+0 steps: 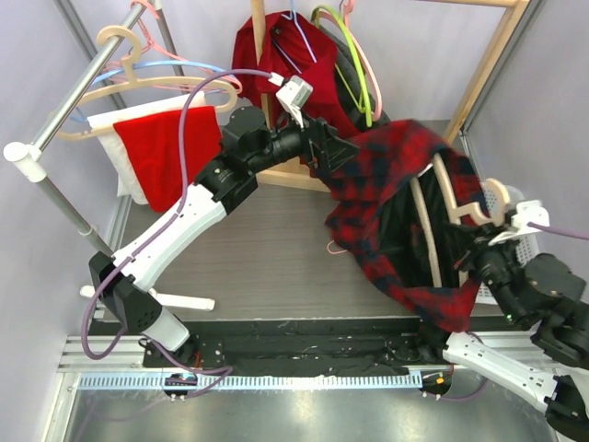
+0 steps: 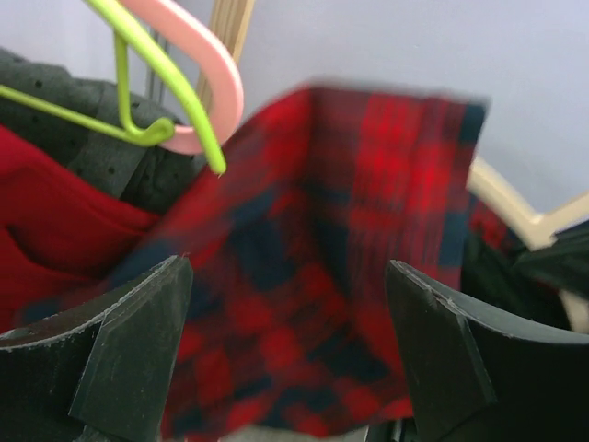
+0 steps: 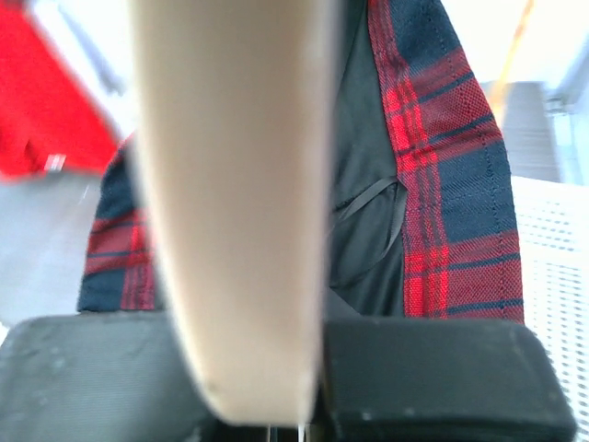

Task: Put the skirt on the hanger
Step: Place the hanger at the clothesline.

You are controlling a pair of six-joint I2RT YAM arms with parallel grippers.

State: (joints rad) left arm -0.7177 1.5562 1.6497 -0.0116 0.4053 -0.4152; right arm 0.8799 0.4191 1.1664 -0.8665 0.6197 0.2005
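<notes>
The red and dark plaid skirt (image 1: 391,184) hangs draped over a beige wooden hanger (image 1: 451,193) at the right of the table. My right gripper (image 1: 477,250) is shut on the hanger's lower part; in the right wrist view the hanger (image 3: 239,184) fills the space between the pads, with the skirt (image 3: 451,166) and its black lining behind. My left gripper (image 1: 342,147) is at the skirt's upper left edge. In the left wrist view it (image 2: 290,354) stands wide open with blurred plaid cloth (image 2: 340,230) lying between the fingers (image 2: 138,350).
A metal rail (image 1: 74,92) at the back left carries hangers and a red cloth (image 1: 166,152). A wooden rack (image 1: 492,55) at the back holds a red garment (image 1: 276,55) and green and pink hangers (image 1: 354,55). A white basket (image 1: 515,244) stands at the right.
</notes>
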